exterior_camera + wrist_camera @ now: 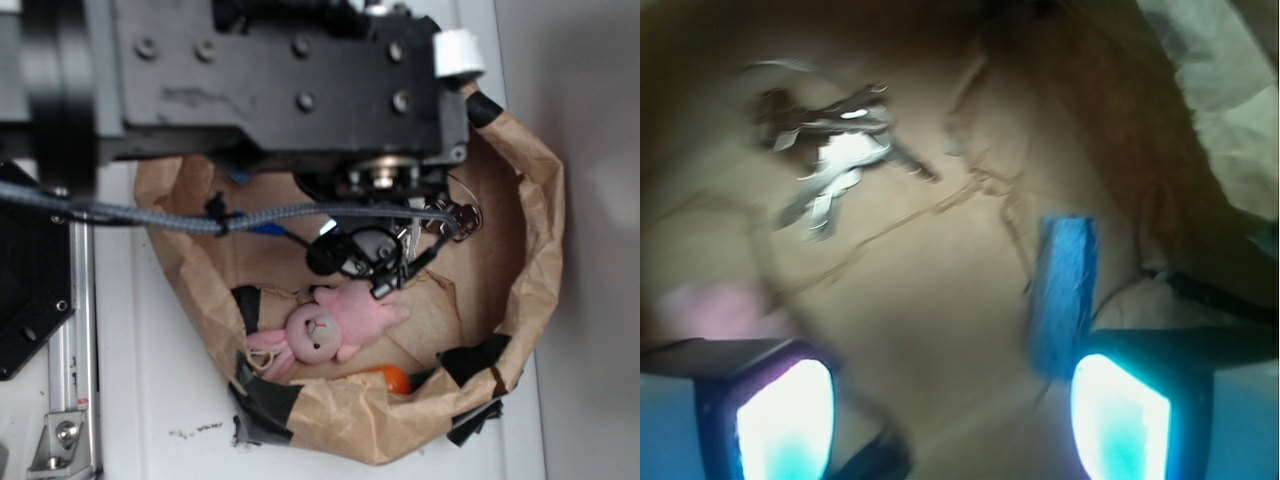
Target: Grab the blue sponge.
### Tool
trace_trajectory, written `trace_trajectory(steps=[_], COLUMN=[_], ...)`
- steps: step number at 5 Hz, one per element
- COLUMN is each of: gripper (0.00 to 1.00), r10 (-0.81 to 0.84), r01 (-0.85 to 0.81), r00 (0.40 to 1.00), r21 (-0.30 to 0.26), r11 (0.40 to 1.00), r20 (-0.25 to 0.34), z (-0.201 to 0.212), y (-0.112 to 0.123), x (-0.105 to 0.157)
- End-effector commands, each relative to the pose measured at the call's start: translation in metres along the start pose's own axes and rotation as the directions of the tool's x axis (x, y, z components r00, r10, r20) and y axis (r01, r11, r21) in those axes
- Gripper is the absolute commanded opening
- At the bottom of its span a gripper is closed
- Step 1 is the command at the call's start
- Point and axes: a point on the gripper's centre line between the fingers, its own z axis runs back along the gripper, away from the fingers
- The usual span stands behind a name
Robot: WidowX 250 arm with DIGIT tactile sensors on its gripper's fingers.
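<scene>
Your hand (950, 410) hangs inside the crumpled brown paper bag (535, 270), and in the wrist view its two fingers (780, 420) stand apart, one at the lower left and one at the lower right, with bare paper between them. The blue sponge (1063, 290) lies on the bag's floor at the right, a narrow block running away from you, its near end just at the right finger's inner edge; you cannot tell whether they touch, since the picture is blurred. A bunch of keys (840, 165) sits farther off to the left. A pink blur at the left edge, above the left finger, is too soft to identify there.

From the exterior view, you see the arm covering the bag's far half. A pink plush bunny (335, 328) lies in the near part, with an orange object (390, 378) just beyond it at the near wall. A sliver of blue shows under the cable (150, 215). The bag rests on the white counter (150, 400).
</scene>
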Motion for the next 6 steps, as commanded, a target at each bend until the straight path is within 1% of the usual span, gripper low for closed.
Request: trace_trajectory(steps=[1,2,3,4,5,6], gripper=[1.00,1.00,1.00,1.00,1.00,1.00], r10=[0.009,0.002,0.007,0.007,0.016,-0.079], r01=[-0.015,-0.012,-0.011,-0.009,-0.010,0.086], r00=[0.988,0.988,0.993,0.994,0.995,0.990], r21=[0.042,0.064,0.029,0.017,-0.053,-0.052], r11=[0.999,0.998,1.000,1.000,0.999,0.995], r20=[0.157,0.155,0.118,0.113,0.102,0.113], z=[-0.019,-0.034,-0.056,-0.061,-0.063,-0.078], y=[0.036,0.040,0.036,0.030,0.030,0.026], x=[-0.005,0.001,0.003,0.002,-0.002,-0.002])
